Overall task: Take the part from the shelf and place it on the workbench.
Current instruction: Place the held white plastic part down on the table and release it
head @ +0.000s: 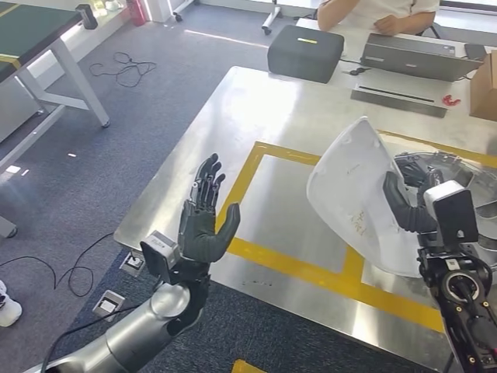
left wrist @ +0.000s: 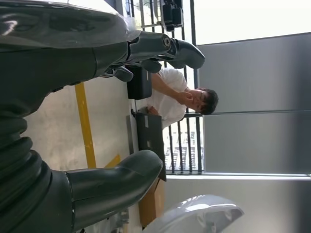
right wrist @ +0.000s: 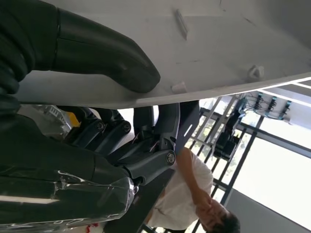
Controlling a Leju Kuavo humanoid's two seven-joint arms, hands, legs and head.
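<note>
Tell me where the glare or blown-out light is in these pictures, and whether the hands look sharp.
Head view: strong glare on the steel workbench; left hand sharp. Left wrist view: window behind the person blown out; the near hand is dark. Right wrist view: bright sky past the white part; right hand in shadow.

One white part (head: 357, 194), two robot hands, left hand (head: 202, 221) and right hand (head: 410, 203), one steel tabletop (head: 276, 109), one dark case (head: 304, 53), one laptop (head: 410, 58), one cardboard box (head: 485, 87), one person (head: 375, 14)
</note>
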